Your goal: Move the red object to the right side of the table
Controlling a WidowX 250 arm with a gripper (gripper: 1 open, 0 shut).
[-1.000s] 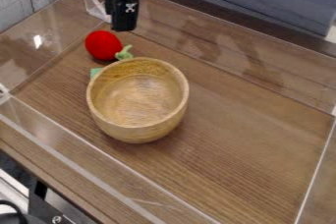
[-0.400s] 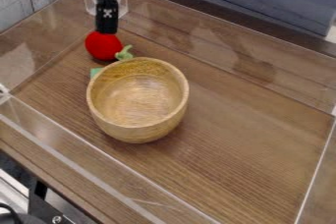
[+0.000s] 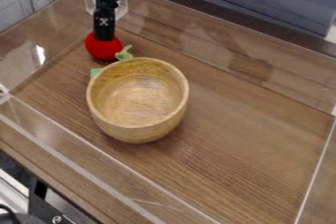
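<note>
The task is judged to be at its very start: nothing has yet been carried, and the red object (image 3: 102, 45) is seen at the far left of the table (image 3: 250, 130), just beyond the rim of the wooden bowl (image 3: 138, 98) and close to the clear acrylic wall (image 3: 39, 31). The gripper (image 3: 104, 31) is placed directly above it, pointing down, with its tips at or just over the top of the toy; contact cannot be confirmed. The fingers are set wide apart and nothing is held. Grasping, lifting and the whole traverse to the right are left. The object is shown as small, round and bright red, with a light-green leaf (image 3: 122, 55) towards the bowl.
</note>
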